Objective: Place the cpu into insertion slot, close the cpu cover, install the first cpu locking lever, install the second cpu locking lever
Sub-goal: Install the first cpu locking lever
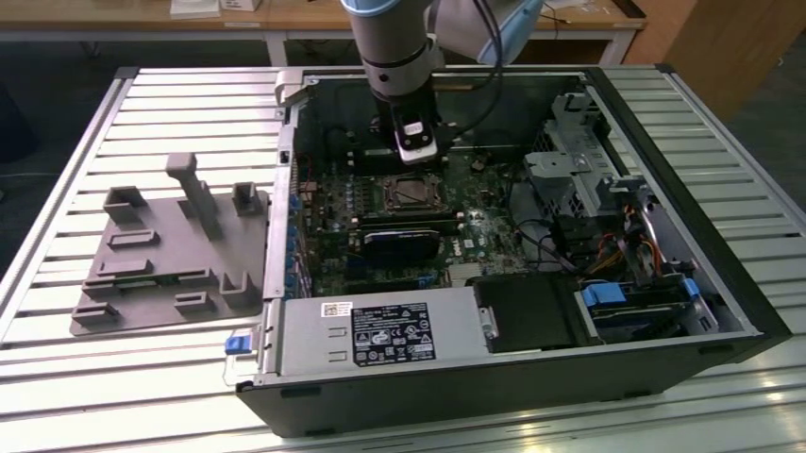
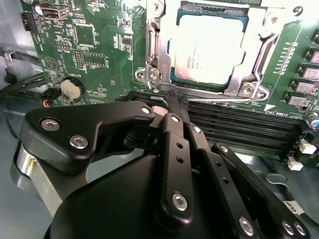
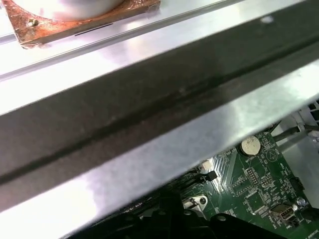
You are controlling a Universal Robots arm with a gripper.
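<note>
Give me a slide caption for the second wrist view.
The black pincer hovers beside the socket, where the cpu sits under the closed cover.

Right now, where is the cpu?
In the second wrist view the cpu sits in the insertion slot, framed by the cpu cover, just beyond the gripper.

My arm (image 1: 393,47) is a silver-grey tube with a pale blue joint cap, and a black cable runs beside it. My gripper (image 2: 175,102) is matte black: flat linked finger bars studded with round silver screws, hinged on a silver cylindrical base.
</note>
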